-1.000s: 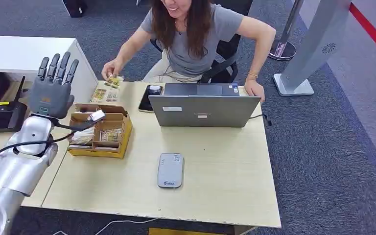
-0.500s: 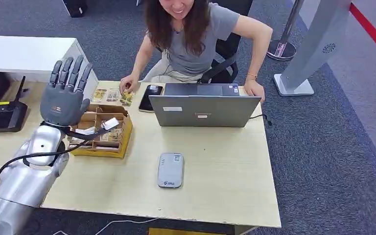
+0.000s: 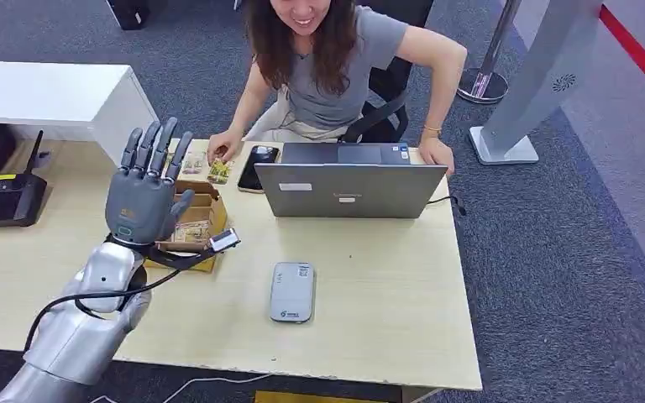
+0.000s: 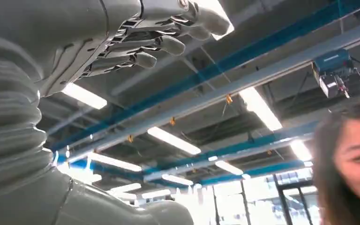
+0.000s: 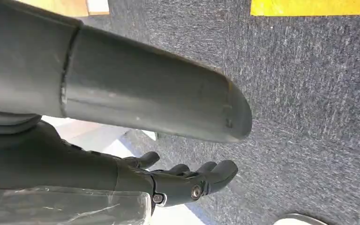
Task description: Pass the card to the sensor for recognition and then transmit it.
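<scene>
While the grey card reader (image 3: 292, 291) lies flat on the near middle of the worktop (image 3: 386, 319), the robot's left hand (image 3: 144, 197) is raised palm-forward above the worktop's left side, fingers (image 3: 149, 151) straight, spread and pointing away from the robot, holding nothing that can be seen. Its silver forearm climbs steeply from the near left corner. The right hand (image 5: 187, 180) hangs low over the carpet, fingers loosely extended and empty. Just behind the left hand sits a yellow cardboard box (image 3: 193, 231) of cards, partly hidden by the wrist. Beyond it, a seated person's hand (image 3: 222, 151) rests on loose cards (image 3: 218, 172) at the far left edge, beside a dark phone (image 3: 257, 166) and a laptop (image 3: 350, 186). The risks, as I judge them: the upturned hand must roll over to reach any card, and a wide sweep could knock the box or meet the person's fingers; a thin card lying flat may also slip from such broad fingers.
</scene>
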### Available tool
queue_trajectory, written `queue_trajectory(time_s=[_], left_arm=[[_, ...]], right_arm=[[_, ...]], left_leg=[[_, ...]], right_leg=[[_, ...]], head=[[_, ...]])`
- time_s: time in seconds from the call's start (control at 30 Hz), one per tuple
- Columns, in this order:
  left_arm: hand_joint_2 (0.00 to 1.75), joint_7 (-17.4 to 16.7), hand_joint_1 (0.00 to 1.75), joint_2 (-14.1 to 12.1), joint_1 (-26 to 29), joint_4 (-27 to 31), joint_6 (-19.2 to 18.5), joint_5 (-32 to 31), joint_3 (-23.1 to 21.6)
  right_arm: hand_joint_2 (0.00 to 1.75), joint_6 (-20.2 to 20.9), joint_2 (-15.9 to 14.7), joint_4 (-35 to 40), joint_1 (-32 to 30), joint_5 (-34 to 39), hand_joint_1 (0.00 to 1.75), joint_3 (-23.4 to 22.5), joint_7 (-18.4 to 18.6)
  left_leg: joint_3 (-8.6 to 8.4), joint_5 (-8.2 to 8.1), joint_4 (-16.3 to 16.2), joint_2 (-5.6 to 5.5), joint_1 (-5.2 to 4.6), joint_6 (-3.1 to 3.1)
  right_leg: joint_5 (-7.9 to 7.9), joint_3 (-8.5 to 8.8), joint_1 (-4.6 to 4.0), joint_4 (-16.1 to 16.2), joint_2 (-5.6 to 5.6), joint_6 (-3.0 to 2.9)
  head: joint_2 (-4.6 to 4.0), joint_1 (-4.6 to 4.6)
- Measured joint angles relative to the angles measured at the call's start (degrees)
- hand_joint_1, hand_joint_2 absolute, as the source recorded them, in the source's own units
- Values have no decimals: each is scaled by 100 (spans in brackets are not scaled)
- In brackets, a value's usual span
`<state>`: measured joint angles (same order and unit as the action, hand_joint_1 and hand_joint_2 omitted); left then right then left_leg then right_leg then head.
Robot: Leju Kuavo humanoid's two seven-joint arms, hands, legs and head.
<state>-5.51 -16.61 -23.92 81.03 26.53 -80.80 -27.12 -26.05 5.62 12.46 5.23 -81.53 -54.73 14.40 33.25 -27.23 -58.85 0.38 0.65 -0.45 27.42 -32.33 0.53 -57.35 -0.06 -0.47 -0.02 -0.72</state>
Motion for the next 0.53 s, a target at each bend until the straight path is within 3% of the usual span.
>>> queue_trajectory(time_s=[0.27,0.53], left_arm=[[175,-120,0,160,717,356,284,192,-22],[175,-361,0,201,1349,739,387,-70,55]], right_arm=[[0,-42,0,0,-42,98,0,-44,20],[0,-98,0,0,-53,153,0,-131,17]], left_leg=[[1,0,0,-1,0,0],[2,-1,1,-1,0,1]], right_leg=[[1,0,0,0,-1,1],[1,1,0,0,0,1]], head=[[0,2],[0,0]])
